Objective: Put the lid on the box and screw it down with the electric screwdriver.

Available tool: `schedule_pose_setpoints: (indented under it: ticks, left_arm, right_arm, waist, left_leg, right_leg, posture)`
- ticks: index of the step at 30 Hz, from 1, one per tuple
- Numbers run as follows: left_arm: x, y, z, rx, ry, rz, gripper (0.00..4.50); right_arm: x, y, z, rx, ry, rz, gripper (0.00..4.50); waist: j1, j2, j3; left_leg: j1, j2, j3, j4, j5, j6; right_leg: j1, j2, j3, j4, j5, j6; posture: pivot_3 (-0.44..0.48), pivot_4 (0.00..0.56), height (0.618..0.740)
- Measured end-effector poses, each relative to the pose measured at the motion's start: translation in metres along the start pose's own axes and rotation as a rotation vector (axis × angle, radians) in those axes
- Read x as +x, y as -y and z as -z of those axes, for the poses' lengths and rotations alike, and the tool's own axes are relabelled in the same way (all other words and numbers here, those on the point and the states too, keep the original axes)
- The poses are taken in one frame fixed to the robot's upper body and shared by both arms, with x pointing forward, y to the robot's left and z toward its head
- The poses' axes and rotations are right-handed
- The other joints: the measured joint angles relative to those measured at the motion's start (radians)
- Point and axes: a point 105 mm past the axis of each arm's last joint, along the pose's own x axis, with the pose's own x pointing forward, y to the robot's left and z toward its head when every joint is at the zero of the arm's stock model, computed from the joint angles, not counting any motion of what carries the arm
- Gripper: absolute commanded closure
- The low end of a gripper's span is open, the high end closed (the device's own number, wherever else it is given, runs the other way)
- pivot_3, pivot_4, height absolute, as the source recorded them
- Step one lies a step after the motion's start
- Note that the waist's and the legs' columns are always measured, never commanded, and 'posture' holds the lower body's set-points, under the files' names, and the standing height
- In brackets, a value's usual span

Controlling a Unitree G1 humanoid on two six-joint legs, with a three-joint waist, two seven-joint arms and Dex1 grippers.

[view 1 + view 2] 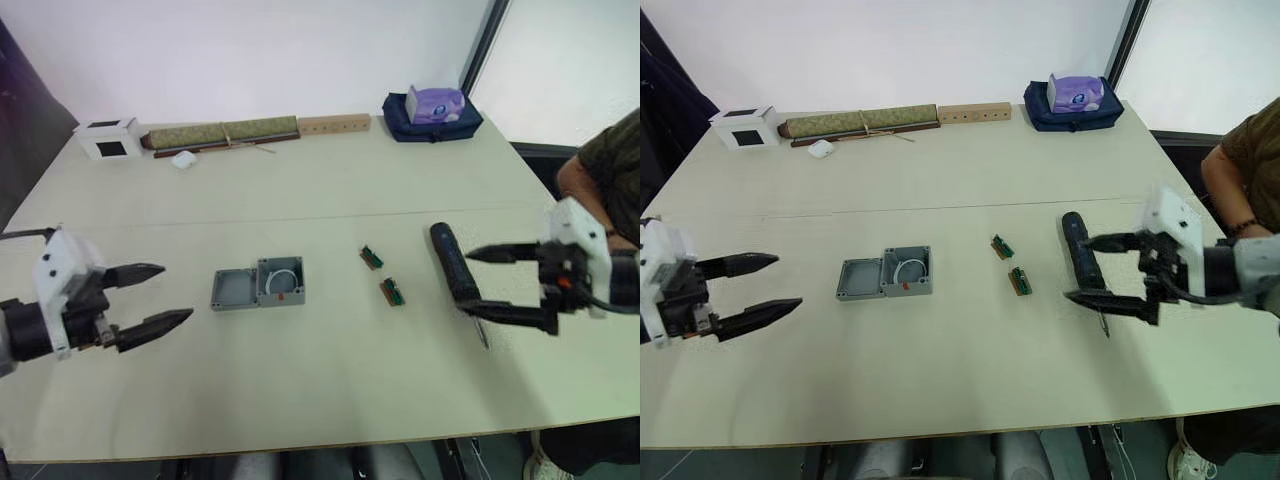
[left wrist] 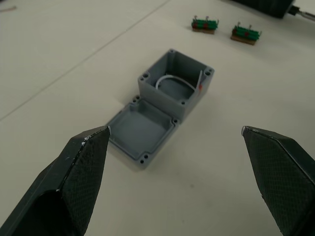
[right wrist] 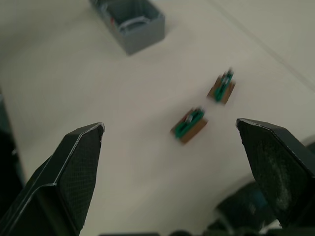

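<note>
The lid lies hollow side up on the table, touching the left side of the box, which stands open with a white wire loop inside. 2 small green circuit boards lie to the right of the box. Beyond them lies the electric screwdriver, below the wide-spread fingers of the right gripper. The left gripper, also wide and holding nothing, hovers left of the lid.
</note>
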Motion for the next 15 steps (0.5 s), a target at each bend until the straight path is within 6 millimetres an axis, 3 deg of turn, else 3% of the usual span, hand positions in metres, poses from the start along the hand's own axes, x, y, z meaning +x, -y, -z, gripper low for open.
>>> schedule_pose_setpoints:
  ticks: [5,15]
  left_arm:
    - [-0.004,0.003,0.004,0.022,-0.039,0.038,0.12]
    - [0.003,-0.003,-0.001,0.061,-0.029,0.070,0.12]
  right_arm:
    - [-0.012,0.005,-0.002,-0.015,0.002,0.030,0.00]
    - [-0.008,0.006,-0.015,-0.057,0.022,0.060,0.00]
  waist:
    - [-0.004,0.000,0.000]
    - [-0.001,0.000,0.000]
  left_leg:
    - [0.000,0.002,0.001,0.000,0.000,0.000]
    - [0.000,0.002,0.001,0.000,0.000,0.000]
  right_leg:
    - [-0.001,0.001,0.000,0.000,0.000,0.000]
    - [-0.001,0.001,0.000,0.000,0.000,0.000]
  posture:
    - [0.000,0.150,0.740]
    - [0.000,0.150,0.740]
